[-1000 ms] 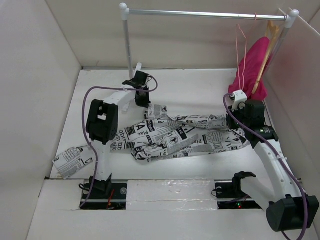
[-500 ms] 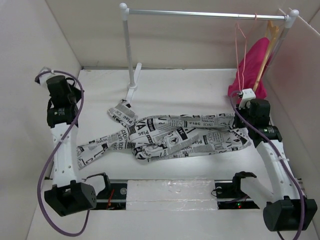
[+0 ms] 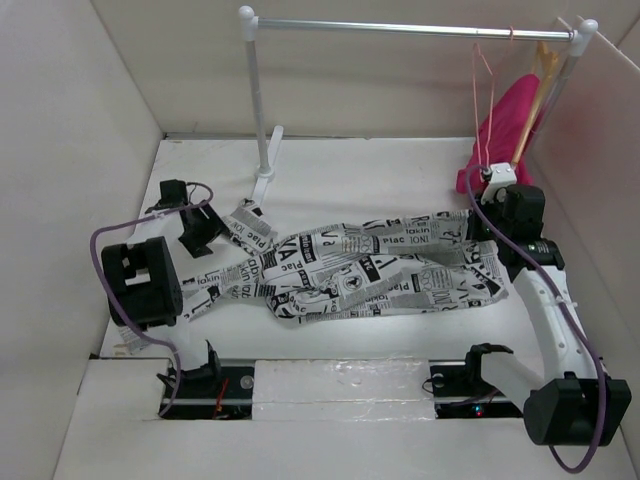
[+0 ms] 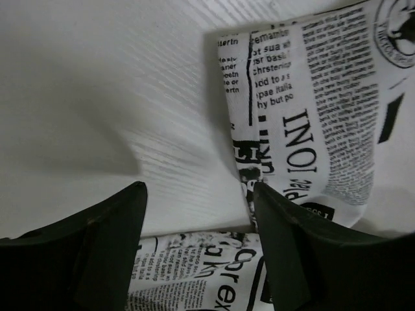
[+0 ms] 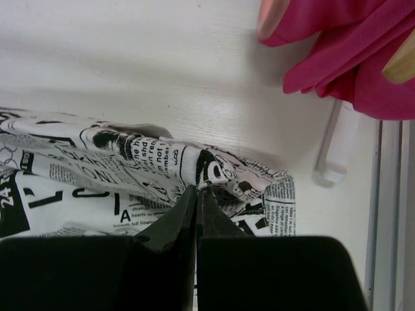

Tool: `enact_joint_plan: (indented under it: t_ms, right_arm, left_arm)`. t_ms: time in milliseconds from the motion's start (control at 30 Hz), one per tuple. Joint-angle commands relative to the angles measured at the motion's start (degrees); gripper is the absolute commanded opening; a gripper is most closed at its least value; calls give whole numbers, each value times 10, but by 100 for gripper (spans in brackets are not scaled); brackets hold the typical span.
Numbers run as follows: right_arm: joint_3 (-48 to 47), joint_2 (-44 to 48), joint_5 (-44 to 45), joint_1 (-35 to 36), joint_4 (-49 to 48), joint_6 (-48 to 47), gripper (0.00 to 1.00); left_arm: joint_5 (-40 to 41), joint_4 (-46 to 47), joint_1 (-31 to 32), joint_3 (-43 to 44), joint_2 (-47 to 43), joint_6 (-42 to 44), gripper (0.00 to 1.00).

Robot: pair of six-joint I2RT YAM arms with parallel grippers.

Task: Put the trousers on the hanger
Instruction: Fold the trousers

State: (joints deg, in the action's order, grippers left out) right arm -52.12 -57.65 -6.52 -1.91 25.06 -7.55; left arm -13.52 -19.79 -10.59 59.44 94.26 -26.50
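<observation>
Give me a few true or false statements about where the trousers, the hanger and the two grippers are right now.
1. The trousers lie spread across the table. True.
2. The left gripper is shut on the trousers. False: its fingers are apart over the table beside a trouser leg, holding nothing.
3. The right gripper is pinching a fold of the trousers. True.
4. The hanger lies on the table. False: it hangs from the rail, near its right end.
5. A magenta garment hangs at the right end of the rail. True.
</observation>
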Motion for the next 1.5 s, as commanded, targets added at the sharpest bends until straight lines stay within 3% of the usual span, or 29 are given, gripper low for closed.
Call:
enact_joint_plan:
  t_ms: [0, 233, 300, 333, 367, 467, 567, 667, 767, 867, 1000, 1167, 1300, 1467]
  right_arm:
    - [17, 21, -30, -4, -38, -4, 0]
    - [64, 49, -65, 2, -38, -4, 0]
    - [65, 51, -66, 2, -41, -3, 0]
    - [61, 50, -66, 2, -38, -3, 0]
    - [55, 47, -65, 2, -34, -4, 0]
    - [36, 43, -64, 7, -26, -10, 0]
    - [20, 45, -68, 7, -16, -11, 0]
    - [5, 52, -63, 7, 2, -15, 0]
    - [-11, 57, -43, 7, 43, -21, 0]
    - [-31, 59, 37, 7, 88, -26, 0]
    - [-23, 42, 81, 1, 55, -13, 0]
    - [-33, -51, 41, -32, -31, 11, 0]
    - [-68, -113, 49, -65, -21, 8, 0]
    - [-20, -43, 46, -59, -29, 15, 0]
  left_arm:
    - [-57, 54, -2, 5, 11, 12, 64]
    - [-30, 83, 9, 28, 109, 2, 64]
    - [-8, 94, 14, 36, 130, -7, 54]
    - [-4, 99, 14, 37, 132, -13, 44]
    - [8, 104, 14, 40, 136, -17, 27]
    - [29, 108, 14, 52, 138, -27, 0]
    - [52, 102, 14, 72, 117, -28, 0]
    - [77, 93, 14, 73, 37, -31, 0]
    - [128, 59, 9, 78, -87, -40, 0]
    - [182, 42, -13, 73, -253, -52, 0]
    - [232, 23, -13, 82, -339, -57, 0]
    - [233, 13, -13, 97, -333, -58, 0]
    - [270, -44, -13, 193, -291, -45, 0]
    - [335, -53, -13, 188, -303, -37, 0]
